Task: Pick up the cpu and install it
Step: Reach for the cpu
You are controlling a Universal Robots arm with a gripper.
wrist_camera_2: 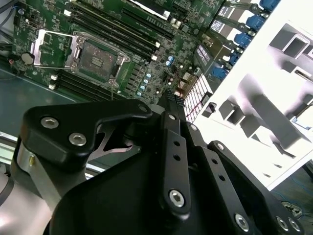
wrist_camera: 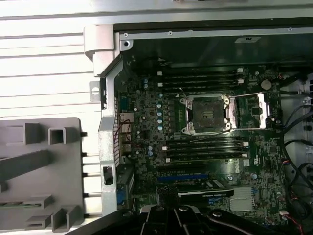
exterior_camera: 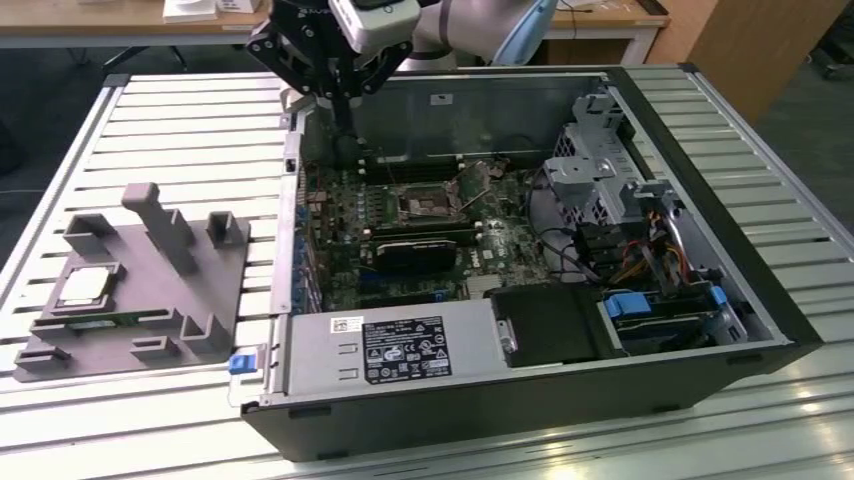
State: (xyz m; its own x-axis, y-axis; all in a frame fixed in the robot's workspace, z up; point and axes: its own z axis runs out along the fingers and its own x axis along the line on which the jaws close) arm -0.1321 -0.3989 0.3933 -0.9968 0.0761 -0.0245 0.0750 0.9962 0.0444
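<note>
Grey fixture [exterior_camera: 134, 303] (cpu [exterior_camera: 84, 285] atop) beside case [exterior_camera: 534, 410]

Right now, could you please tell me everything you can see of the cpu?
In the exterior view the cpu is a small flat square chip with a silvery-grey metallic top and a thin pale edge. It lies flat, top up, seated in the grey plastic fixture, to the exterior view's left of the open computer case. Only the fixture touches it; the gripper is well apart, above the case's far edge.
</note>
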